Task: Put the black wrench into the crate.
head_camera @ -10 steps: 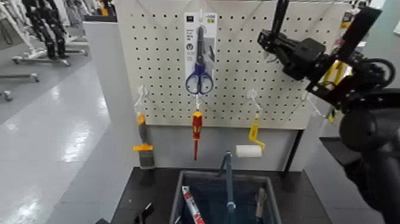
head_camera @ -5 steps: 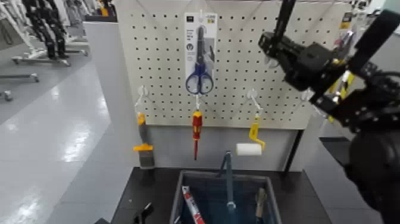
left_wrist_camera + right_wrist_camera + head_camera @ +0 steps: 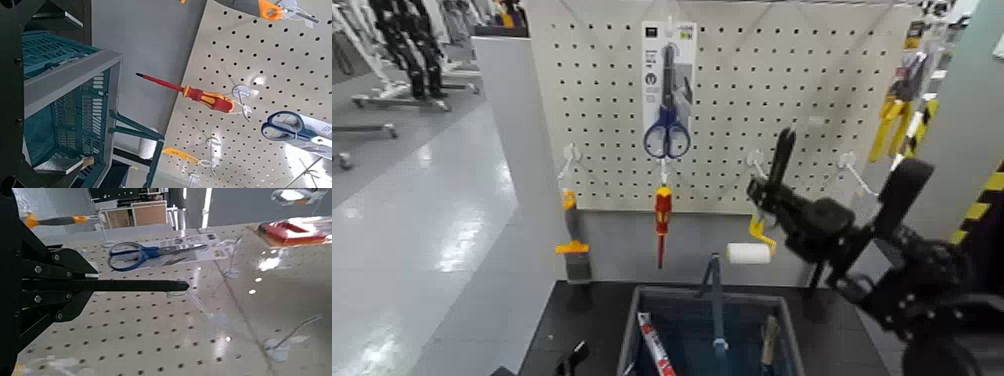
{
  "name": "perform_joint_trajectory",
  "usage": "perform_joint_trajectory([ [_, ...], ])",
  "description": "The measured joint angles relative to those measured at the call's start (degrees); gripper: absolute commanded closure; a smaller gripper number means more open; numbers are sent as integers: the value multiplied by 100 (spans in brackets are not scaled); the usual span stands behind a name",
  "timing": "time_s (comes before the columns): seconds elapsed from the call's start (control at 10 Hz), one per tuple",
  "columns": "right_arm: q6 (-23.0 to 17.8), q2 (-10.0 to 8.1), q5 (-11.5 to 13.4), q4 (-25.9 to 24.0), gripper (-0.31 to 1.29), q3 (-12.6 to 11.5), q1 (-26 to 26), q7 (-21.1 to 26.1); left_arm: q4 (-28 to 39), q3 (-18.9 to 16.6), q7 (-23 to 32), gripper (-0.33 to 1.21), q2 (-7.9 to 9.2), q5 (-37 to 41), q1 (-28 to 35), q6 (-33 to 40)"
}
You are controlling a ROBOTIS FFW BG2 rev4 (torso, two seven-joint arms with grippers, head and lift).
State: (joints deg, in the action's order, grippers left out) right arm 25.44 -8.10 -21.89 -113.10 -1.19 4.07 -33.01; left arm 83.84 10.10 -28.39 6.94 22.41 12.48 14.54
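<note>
One step of two is judged done: the long all-black adjustable wrench (image 3: 781, 160) is clamped upright between the fingers of the right gripper (image 3: 779, 196), off the white pegboard (image 3: 732, 110) and in front of its lower right part. Carrying and release remain.

The dark grey-blue mesh-sided plastic crate (image 3: 632, 335) is seen below, left of the wrench; a red-and-white tool (image 3: 654, 345) and a grey-handled one (image 3: 769, 340) lie inside.

The left gripper (image 3: 572, 357) is parked beside the crate's left rim; its fingers are open.
</note>
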Motion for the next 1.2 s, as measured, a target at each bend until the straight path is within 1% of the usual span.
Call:
perform_joint_trajectory([
  [0.2,263,41,-8,74,113,-35,-445,129,0,0,0,9,0,0,7,20],
  [0.4,477,56,15,202,113,-64,-721,230,0,-1,0,9,6,0,9,23],
  [0.6,697,59,102,469,113,-59,-856,244,0,-2,0,9,8,0,9,23],
  [1.1,820,116,246,1190,112,21,-942,193,0,7,0,9,9,0,9,23],
  [1.2,832,131,253,1290,94,30,-940,180,0,9,0,9,9,0,9,23],
])
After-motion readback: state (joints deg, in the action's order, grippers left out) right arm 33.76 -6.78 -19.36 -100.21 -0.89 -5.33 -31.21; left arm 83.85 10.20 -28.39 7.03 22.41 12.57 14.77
